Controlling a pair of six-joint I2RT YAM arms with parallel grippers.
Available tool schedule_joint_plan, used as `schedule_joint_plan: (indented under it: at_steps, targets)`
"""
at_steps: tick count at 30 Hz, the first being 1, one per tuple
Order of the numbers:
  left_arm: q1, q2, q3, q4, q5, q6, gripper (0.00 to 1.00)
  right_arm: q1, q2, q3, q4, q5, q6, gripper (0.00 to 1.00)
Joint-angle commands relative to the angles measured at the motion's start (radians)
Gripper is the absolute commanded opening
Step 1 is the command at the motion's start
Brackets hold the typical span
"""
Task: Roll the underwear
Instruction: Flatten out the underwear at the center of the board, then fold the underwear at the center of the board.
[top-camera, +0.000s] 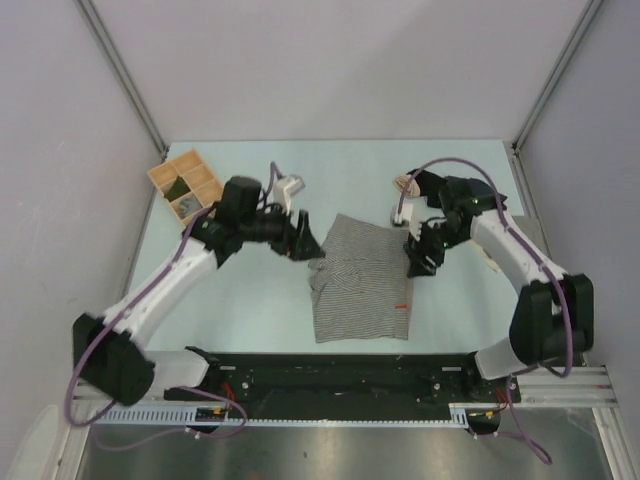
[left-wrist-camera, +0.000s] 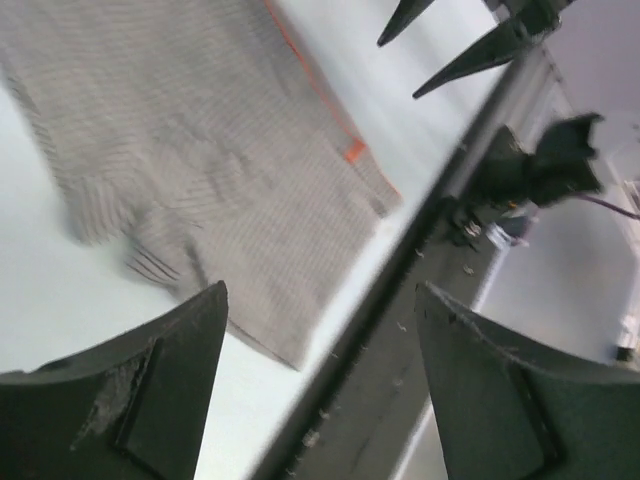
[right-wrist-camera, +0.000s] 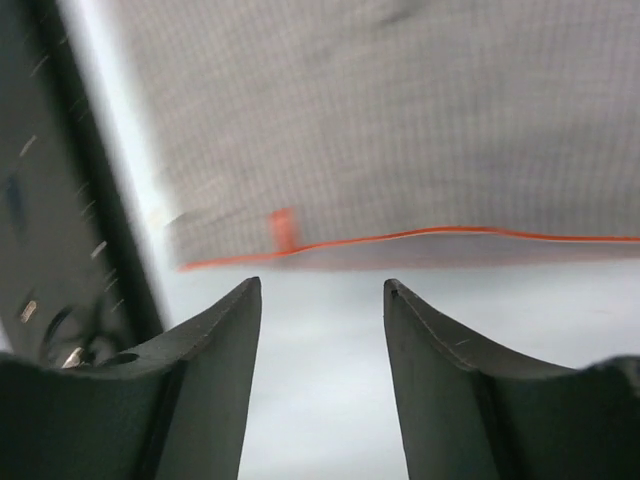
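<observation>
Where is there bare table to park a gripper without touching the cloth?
Bare table lies beyond the far edge of the underwear, and near-left, between the underwear and the left arm. The underwear's two side edges are crowded: left gripper and right gripper, both open, sit there. The wooden tray fills the far-left corner.

The worktop is lit evenly and brightly from overhead, with only faint, soft shadows cast. Both wrist views are smeared by blur: the striped underwear is rendered soft, while the near fingers stay sharp.
</observation>
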Motion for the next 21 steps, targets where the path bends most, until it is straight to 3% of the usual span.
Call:
schedule_joint_plan:
  at_steps: [1,5,8,12,21]
  targets:
    - [0.034,0.343,0.277,-0.076,-0.072,0.221,0.8,-0.126,0.277,0.253,0.231,-0.072,0.274,0.54]
    - [0.034,0.805,0.763,-0.237,-0.144,0.342,0.77,-0.156,0.508,0.429,0.232,-0.034,0.354,0.5]
    - [0.035,0.976,0.993,-0.35,-0.175,0.4,0.75,-0.157,0.623,0.523,0.22,0.001,0.373,0.5]
    - [0.04,1.159,1.131,-0.371,-0.178,0.413,0.75,-0.159,0.706,0.6,0.211,0.027,0.391,0.53]
    - [0.043,1.247,1.211,-0.314,-0.189,0.396,0.76,-0.163,0.741,0.613,0.228,0.086,0.403,0.55]
